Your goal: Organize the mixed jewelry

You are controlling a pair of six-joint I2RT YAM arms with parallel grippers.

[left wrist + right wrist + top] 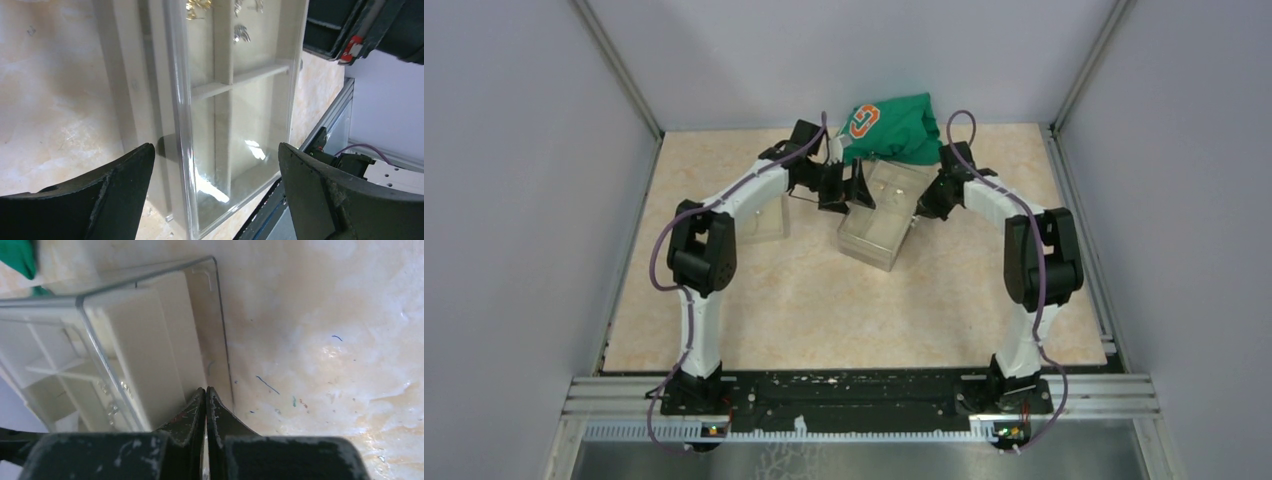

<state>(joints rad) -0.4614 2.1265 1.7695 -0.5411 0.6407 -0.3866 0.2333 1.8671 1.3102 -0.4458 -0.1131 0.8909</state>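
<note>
- Grippers: right gripper (206, 392) is clenched, jaws pressed flat together, tips low and just beside the side wall of the box (145, 355). Nothing shows between the jaws; cannot tell whether a thin clear edge is pinched.
- Left gripper (216, 147) is released, jaws spread wide and straddling the box from above. No contact seen.
- Jewelry (241, 32): a few small silvery and gold-looking bits lie in the far compartments of the box, at the top edge of the left wrist view. The compartments nearer the fingers look bare. No hoop or chain found in any view.
- Progress (judgement): some pieces sit in compartments, so sorting is at least partly done. Whether they are grouped by kind is too small to tell.
- The overhead view is too coarse to show whether loose pieces lie on the table (804, 300).
- Left to do, probably: any stray pieces, then perhaps closing the box.
- Surroundings: cloth (894, 125) is bunched at the far edge, right behind the box. A clear piece (769, 215), maybe a lid, lies beside the left arm.
- Obstructions: both grippers crowd the one box and stand near each other. The cloth hems in the far side.
</note>
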